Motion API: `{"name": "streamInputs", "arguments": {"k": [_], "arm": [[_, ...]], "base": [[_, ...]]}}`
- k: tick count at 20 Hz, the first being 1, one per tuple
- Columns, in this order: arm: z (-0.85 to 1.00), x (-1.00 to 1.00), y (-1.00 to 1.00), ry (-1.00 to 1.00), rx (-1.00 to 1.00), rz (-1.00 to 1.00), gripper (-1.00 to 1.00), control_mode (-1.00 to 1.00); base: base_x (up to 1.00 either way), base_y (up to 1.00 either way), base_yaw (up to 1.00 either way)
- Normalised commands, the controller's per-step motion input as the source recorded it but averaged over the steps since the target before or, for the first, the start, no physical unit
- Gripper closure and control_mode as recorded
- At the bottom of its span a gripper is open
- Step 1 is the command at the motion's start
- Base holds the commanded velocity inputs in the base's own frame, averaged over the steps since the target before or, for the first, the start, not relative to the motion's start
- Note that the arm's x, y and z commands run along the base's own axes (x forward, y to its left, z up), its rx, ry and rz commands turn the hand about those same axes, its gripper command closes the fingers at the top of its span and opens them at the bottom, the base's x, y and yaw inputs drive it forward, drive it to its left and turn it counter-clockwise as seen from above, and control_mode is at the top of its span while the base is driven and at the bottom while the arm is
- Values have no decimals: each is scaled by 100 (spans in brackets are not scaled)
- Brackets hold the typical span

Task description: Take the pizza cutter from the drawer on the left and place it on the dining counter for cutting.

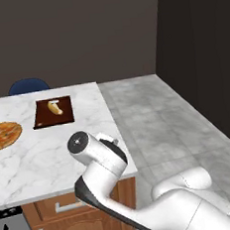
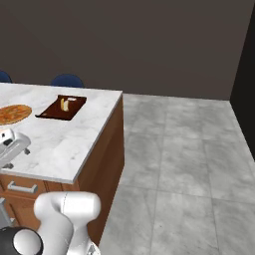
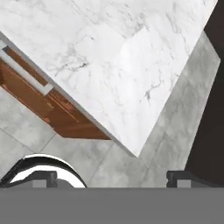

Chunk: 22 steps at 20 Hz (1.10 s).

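Observation:
The dining counter is a white marble slab with grey veins over reddish-brown cabinets, and its near right corner lies under my hand. The drawer sits shut just below the counter's front edge, with a silver bar handle across its front. In the hand view my gripper hangs above the counter corner, open, its fingertips far apart with nothing between them. From the right base view my hand shows at the left edge, above the drawer. The pizza cutter is hidden.
A dark cutting board with a pale bread piece lies at the back of the counter, and a pizza lies to its left. Behind the counter stands a blue chair. Grey tiled floor spreads to the right.

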Motion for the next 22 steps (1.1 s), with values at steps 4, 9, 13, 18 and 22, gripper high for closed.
{"name": "streamInputs", "arguments": {"k": [4, 9, 13, 18, 22], "arm": [[-33, -60, 57, -6, -14, 28, -100, -100], [-22, -37, 64, -5, -13, 27, -100, -100], [-24, -24, 55, -3, -11, 24, -100, -100], [-30, -11, 49, -7, -9, 19, -100, -100], [-38, 0, 3, -15, -1, 5, -100, -100]], "base": [[0, 0, 0], [0, 0, 0], [0, 0, 0], [0, 0, 0], [0, 0, 0]]}}
